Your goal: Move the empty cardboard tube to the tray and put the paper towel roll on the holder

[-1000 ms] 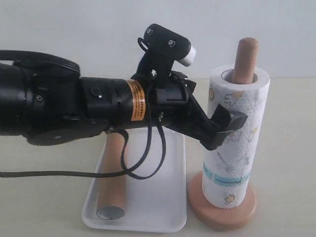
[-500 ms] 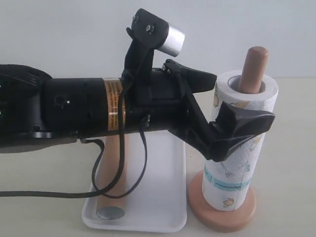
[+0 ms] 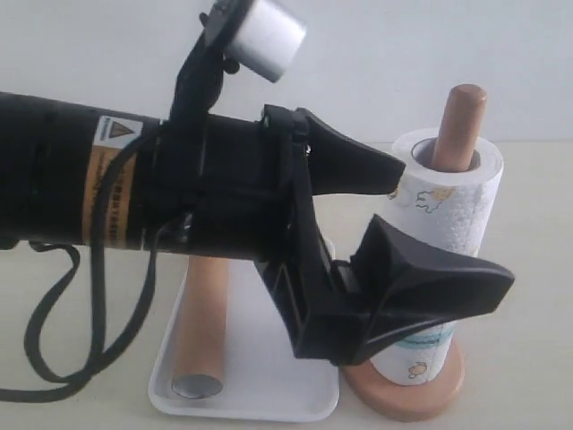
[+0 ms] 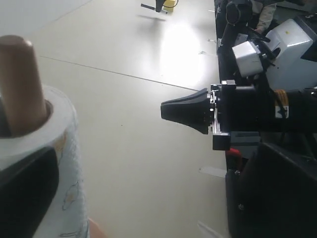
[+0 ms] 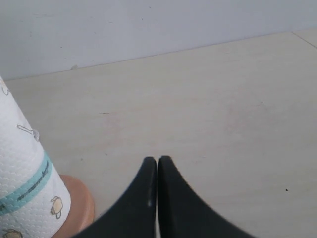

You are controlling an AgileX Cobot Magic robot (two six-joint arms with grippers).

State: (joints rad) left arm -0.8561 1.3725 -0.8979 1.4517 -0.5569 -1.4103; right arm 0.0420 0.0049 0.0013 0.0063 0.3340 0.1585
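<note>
— Arm pose? Left gripper (image 3: pixel 430 224)?
— Reaching level from the left, fingers spread wide, holding nothing, just left of the paper towel roll (image 3: pixel 443 210).
— Roll's position?
— Upright on the holder (image 3: pixel 458 125), post poking out the top.
— Tube?
— The empty cardboard tube (image 3: pixel 199 336) lies in the tray (image 3: pixel 269 403), long axis near-to-far.
— Right gripper (image 5: pixel 157 168)?
— Fingers pressed together, empty, above the table (image 5: pixel 213 99).

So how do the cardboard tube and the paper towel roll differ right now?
The cardboard tube lies flat in the white tray; the paper towel roll stands upright on the wooden holder. The tube is thin, plain brown; the roll is thick, white, printed with cartoons. Both are hollow cylinders, and neither is gripped.
</note>
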